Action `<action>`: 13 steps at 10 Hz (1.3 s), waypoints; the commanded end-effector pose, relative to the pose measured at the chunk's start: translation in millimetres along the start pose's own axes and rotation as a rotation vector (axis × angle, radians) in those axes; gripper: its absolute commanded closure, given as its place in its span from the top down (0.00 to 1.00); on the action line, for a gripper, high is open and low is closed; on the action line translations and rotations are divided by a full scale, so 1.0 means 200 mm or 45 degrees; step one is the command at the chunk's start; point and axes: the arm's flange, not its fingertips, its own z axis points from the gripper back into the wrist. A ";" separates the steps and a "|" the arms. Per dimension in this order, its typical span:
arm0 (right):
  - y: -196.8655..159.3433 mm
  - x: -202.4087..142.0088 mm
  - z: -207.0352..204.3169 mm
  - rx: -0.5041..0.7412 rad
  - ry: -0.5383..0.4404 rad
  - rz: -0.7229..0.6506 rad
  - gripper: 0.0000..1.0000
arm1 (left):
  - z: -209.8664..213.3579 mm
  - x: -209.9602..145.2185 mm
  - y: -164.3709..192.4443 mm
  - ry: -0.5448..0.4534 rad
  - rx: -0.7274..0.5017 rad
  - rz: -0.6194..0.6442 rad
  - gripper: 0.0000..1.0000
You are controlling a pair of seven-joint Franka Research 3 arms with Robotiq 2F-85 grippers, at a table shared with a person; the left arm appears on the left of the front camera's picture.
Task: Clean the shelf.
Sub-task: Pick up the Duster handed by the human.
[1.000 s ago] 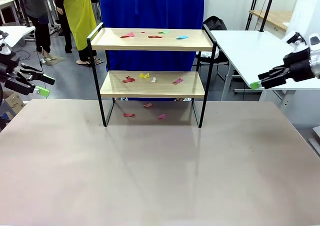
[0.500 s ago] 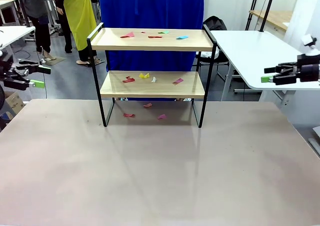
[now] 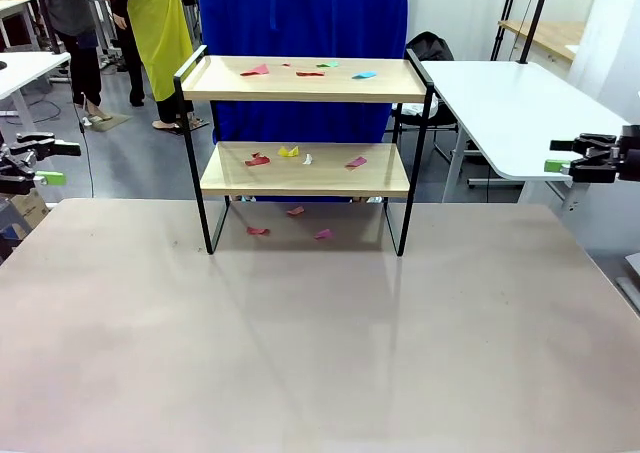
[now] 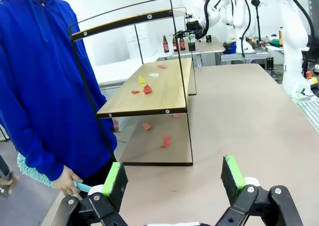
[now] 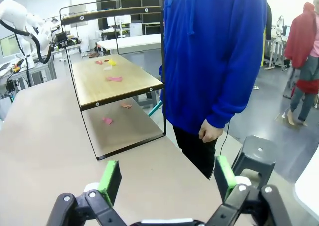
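Shelf point(image 3: 305, 180) stands at the middle of the tabletop's point(image 3: 320, 343) far edge; coloured paper scraps point(image 3: 288, 152) lie on both boards and on the tabletop beneath; left pincer point(image 3: 50, 162) hovers released off the left edge; right pincer point(image 3: 558, 156), likewise released, hovers off the right edge; a person in blue point(image 3: 300, 13) stands behind the shelf.

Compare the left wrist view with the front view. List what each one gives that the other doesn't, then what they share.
Left wrist view: the person's hand gripping the handle of a fluffy teal duster beside the shelf, and bottles on a far table. Front view: the top board's scraps, seen from above. Both: the two-board shelf, the lower board's scraps, loose scraps on the table beneath it, and the open left fingers.
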 end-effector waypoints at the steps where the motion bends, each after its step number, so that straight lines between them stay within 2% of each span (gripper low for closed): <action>1: -0.02 -0.02 0.00 -0.006 -0.084 0.076 1.00 | 0.02 0.01 0.05 -0.052 0.024 0.019 1.00; 9: -0.04 0.01 0.04 -0.034 -0.142 0.088 1.00 | 0.15 0.04 0.01 -0.128 0.055 0.022 1.00; 12: -0.05 0.03 0.05 -0.034 -0.122 0.078 1.00 | 0.18 0.05 0.01 -0.117 0.089 0.048 1.00; 13: -0.04 0.00 0.05 -0.024 -0.102 0.064 1.00 | 0.18 0.04 0.01 -0.065 0.086 0.087 1.00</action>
